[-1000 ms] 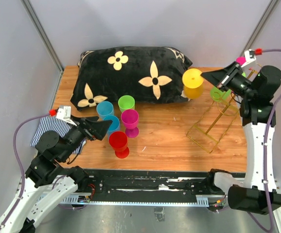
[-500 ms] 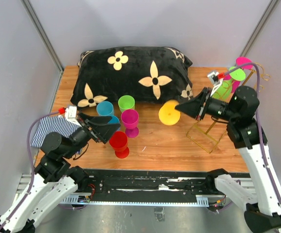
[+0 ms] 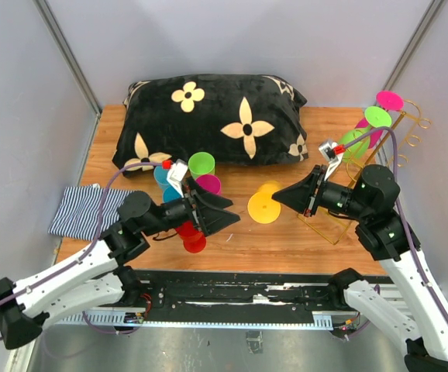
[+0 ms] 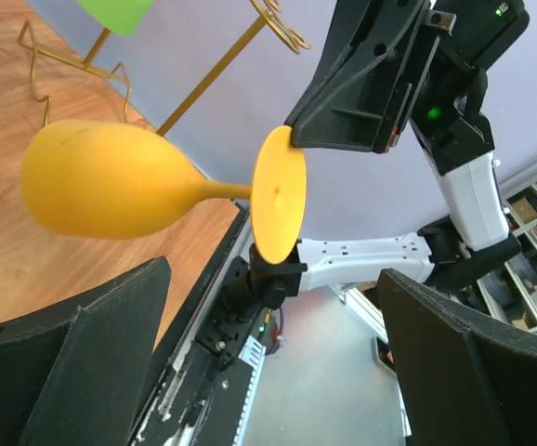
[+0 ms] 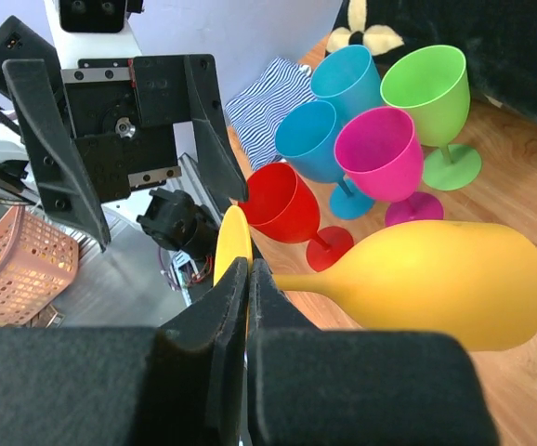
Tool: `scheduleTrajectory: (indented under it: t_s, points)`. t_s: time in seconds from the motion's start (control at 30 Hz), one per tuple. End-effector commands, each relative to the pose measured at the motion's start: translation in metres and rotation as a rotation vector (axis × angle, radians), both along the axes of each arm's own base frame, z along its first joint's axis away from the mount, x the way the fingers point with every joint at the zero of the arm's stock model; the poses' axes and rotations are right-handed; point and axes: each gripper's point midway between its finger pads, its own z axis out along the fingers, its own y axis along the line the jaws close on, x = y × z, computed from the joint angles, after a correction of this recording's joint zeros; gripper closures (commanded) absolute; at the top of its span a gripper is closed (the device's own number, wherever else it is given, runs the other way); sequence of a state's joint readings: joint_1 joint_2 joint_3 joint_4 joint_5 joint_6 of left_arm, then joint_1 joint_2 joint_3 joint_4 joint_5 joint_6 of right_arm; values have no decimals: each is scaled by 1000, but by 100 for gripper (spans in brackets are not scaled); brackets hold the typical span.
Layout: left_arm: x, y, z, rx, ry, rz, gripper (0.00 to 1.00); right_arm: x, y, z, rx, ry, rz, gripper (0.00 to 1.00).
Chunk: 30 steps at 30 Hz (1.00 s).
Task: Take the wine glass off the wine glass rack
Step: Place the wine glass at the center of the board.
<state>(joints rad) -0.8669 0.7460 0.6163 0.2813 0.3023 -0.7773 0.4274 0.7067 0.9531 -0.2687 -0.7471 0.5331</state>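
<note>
My right gripper (image 3: 280,198) is shut on the rim of the foot disc of a yellow wine glass (image 3: 263,206), which it holds upside down over the middle of the table. In the right wrist view the two fingers (image 5: 231,307) pinch the disc and the yellow bowl (image 5: 445,279) points right. The gold wire wine glass rack (image 3: 329,217) stands at the right with green (image 3: 377,116) and pink (image 3: 389,99) glasses hanging on its rails. My left gripper (image 3: 232,219) is open, facing the yellow glass (image 4: 101,181) from the left without touching it.
Red (image 3: 191,232), pink (image 3: 207,184), green (image 3: 201,163) and blue (image 3: 162,172) glasses stand upright left of centre, under my left arm. A black flowered pillow (image 3: 208,116) lies along the back. A striped cloth (image 3: 77,209) is at the left edge.
My right arm carried the yellow glass away from the rack, down and left to the table's middle. My left arm swung right over the standing glasses toward it, still open.
</note>
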Motion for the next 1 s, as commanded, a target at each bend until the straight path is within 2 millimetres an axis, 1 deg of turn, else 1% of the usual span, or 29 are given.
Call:
scheduleTrajectory:
  t_s: [0.0,0.13,0.23,0.37,0.4,0.5,0.6,0.67,0.73,0.83,0.87,0.9,0.97]
  points:
    - [5,-17,27,-54,-76,7,1,-4,0,5,6,-44,0,99]
    - [7,-36,18,-34,-50,-21,2,-7,1,2,3,-43,14,99]
    - [10,-45,16,-38,-46,-21,6,-9,2,1,4,-42,28,99]
    - [14,-54,15,-41,-42,-7,15,-13,4,2,10,-44,48,99]
    - [13,-55,18,-53,-50,-14,19,-13,4,2,11,-44,52,99]
    - [7,-60,22,-72,-69,-58,35,-14,5,1,11,-45,58,99]
    - [0,-63,22,-63,-91,-98,60,-15,5,1,11,-45,60,99]
    - [-6,-62,26,-75,-118,-123,73,-16,5,0,10,-46,67,99]
    - [-13,-59,32,-94,-150,-153,83,-17,6,-2,7,-43,77,99]
    - [-17,-56,35,-101,-173,-156,95,-22,8,-3,3,-54,114,99]
    - [-17,-54,35,-100,-181,-152,98,-26,9,-4,2,-63,134,97]
    - [-17,-53,34,-98,-188,-151,99,-29,9,-4,-1,-70,153,91]
    - [-18,-51,33,-96,-201,-148,99,-34,10,-6,-4,-78,183,74]
